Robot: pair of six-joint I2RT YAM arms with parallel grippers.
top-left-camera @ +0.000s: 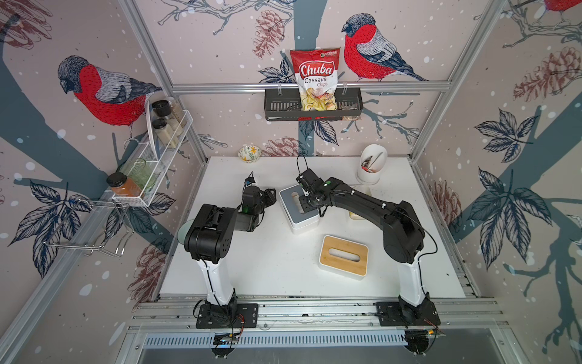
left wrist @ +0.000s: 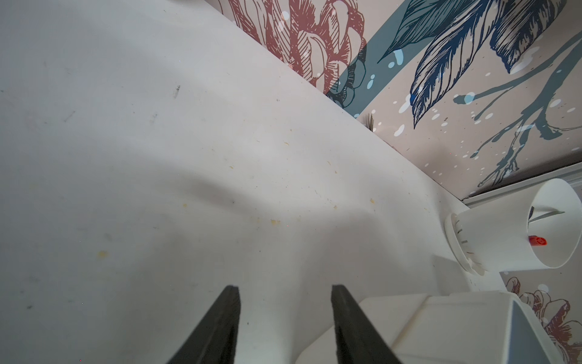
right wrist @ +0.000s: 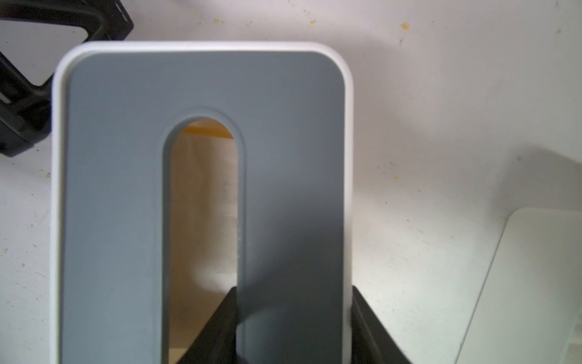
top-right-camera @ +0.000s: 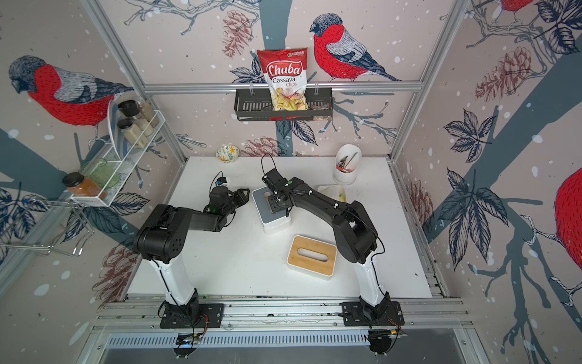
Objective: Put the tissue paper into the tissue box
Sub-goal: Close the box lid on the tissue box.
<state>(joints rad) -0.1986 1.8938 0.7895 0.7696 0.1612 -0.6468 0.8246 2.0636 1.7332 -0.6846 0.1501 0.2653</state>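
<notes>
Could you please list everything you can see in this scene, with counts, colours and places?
tissue box: 1, white with grey lid, centre of the table
bamboo-lidded box: 1, white, nearer the front
chips bag: 1, red, in black wall basket at the back
jars: several, black-lidded, in white wire rack, left wall
bowl: 1, patterned, table's back edge
utensil holder: 1, white, back right
left gripper: black, open, empty, beside tissue box
right gripper: black, clamped across the grey lid, one finger in its slot
</notes>
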